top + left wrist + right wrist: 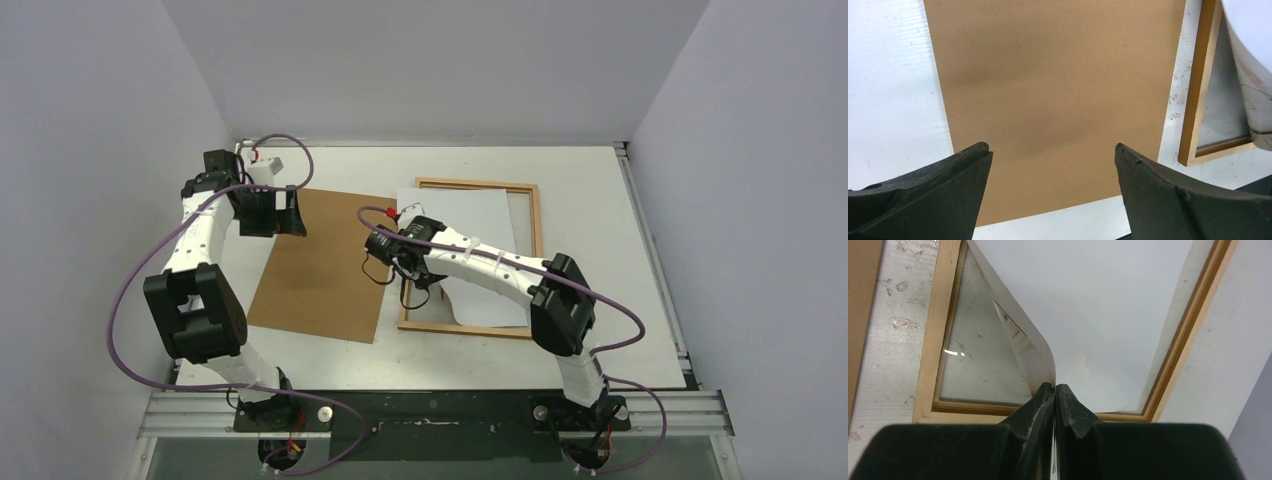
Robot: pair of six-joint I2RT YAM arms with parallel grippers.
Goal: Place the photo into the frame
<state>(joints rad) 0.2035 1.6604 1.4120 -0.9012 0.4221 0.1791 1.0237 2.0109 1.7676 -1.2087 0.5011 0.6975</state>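
Observation:
The frame (536,250) of orange-brown wood lies flat at the middle right of the table, with glass (978,365) inside its moulding (930,360). The photo (465,225) rests on it with its white back up and a little askew, its far left corner over the rail. My right gripper (437,298) is shut on the photo's left edge, which curls up from the glass. In the right wrist view its jaws (1054,386) pinch the sheet (1088,305). My left gripper (285,212) hangs open and holds nothing, above the far left of the brown sheet.
A plain brown fibreboard backing sheet (325,265) lies flat just left of the frame. In the left wrist view it (1058,85) fills most of the picture between my open fingertips (1050,146), with the frame (1200,75) and the curled photo (1248,50) at right. White walls enclose three sides.

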